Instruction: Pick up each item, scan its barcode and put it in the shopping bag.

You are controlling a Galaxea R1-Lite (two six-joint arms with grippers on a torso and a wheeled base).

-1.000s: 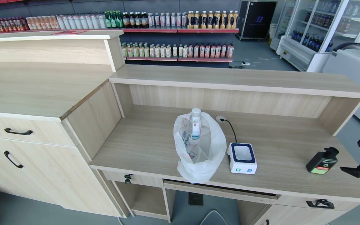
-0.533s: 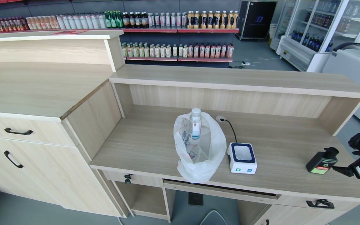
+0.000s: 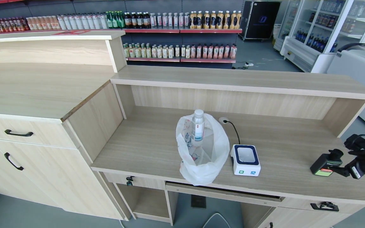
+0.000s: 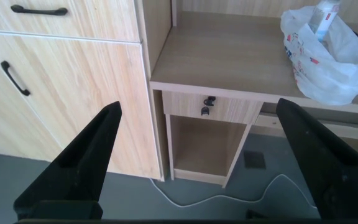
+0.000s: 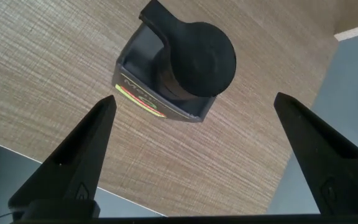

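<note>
Wooden counter (image 3: 290, 139): spans the centre and right of the head view, with a raised back ledge along its far side. Tall cabinet (image 3: 43, 91): fills the left of the head view, with two black handles on its front. Drinks shelving (image 3: 182, 31): runs along the top of the head view, with rows of bottles on red-edged shelves. Glass-door coolers (image 3: 315, 31): upper right corner of the head view. Shopping bag (image 3: 206, 171): white plastic, mouth open, at centre frame on the counter near its front edge. Scanner (image 3: 246, 160): white box with a dark-framed window, just beside the bag on the right of it, with a black cable (image 3: 234, 129) running back to a hole in the counter. Clear bottle (image 3: 197, 126): white cap, red and blue label, standing inside the bag against its far side. Dark container (image 3: 325, 164): black cap, green and red label, on the counter at the lower right of the head view, well apart from the scanner. Right gripper (image 5: 191, 112): fingers spread wide, the dark container in the gap between them; whether they touch it cannot be told. Left gripper (image 4: 199, 106): fingers wide apart, holding nothing, hanging above the floor before the counter's left end.
</note>
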